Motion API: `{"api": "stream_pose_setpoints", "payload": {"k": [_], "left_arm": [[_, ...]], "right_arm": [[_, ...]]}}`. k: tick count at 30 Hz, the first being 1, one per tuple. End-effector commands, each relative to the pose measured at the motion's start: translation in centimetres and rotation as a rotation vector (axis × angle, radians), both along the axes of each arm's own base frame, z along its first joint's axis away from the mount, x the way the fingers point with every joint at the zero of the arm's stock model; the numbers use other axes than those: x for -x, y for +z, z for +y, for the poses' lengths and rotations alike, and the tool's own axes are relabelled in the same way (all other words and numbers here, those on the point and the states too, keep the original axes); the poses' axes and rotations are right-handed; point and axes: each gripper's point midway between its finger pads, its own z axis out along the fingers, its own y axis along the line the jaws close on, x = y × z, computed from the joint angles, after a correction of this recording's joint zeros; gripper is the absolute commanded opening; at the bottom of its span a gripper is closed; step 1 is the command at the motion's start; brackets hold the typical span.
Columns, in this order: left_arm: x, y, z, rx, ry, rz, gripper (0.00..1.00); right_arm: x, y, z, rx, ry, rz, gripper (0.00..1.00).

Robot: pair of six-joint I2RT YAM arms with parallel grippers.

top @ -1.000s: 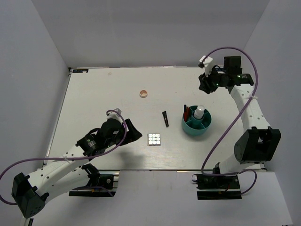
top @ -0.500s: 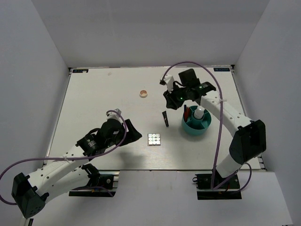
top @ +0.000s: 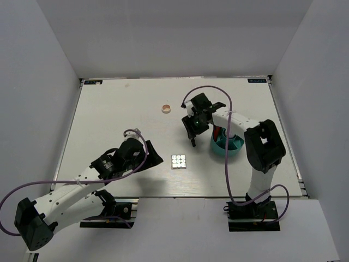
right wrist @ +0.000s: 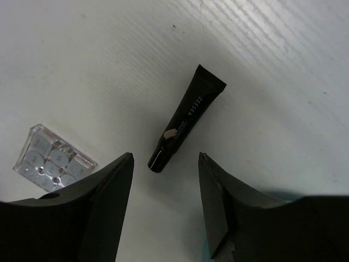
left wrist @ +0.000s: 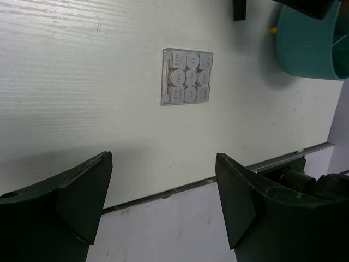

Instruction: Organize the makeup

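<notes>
Currently: right gripper (right wrist: 164,164) jaws apart, hovering over black tube (right wrist: 188,117) mid-tabletop; left gripper (left wrist: 163,158) spread wide left of palette (left wrist: 187,76), toward near edge.

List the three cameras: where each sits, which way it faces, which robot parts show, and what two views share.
Top external: fixed above and behind the arms, looking down on the white table; both arms, left gripper and right gripper show.
Left wrist: on the left arm, looking down past its open fingers at the square clear palette with white pans.
Right wrist: on the right arm, looking down between its open fingers at the black tube.
Shared: both wrist views show the palette.
</notes>
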Motion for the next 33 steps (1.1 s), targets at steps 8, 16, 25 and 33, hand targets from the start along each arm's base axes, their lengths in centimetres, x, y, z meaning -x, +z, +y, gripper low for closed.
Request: {"api": "stream_pose_setpoints", "payload": {"k": [8, 16, 25, 33], "left_arm": [[-0.8, 1.2, -0.4, -0.003, 0.030, 0.007, 0.85], [-0.8, 1.1, -0.4, -0.015, 0.026, 0.012, 0.85], [-0.3, 1.1, 0.3, -0.001, 0.052, 0.013, 0.85], [-0.2, 1.5, 0.7, -0.002, 0.061, 0.009, 0.85]], "right_arm": [[-2.8, -3.5, 0.3, 0.112, -0.129, -0.029, 0.54], [-4.1, -4.2, 1.5, 0.136, -0.135, -0.067, 0.53], [-3.1, -6.7, 0.5, 0.201, -0.129, -0.021, 0.45], [-2.8, -5.1, 1.8, 0.137, -0.045, -0.005, 0.23]]}}
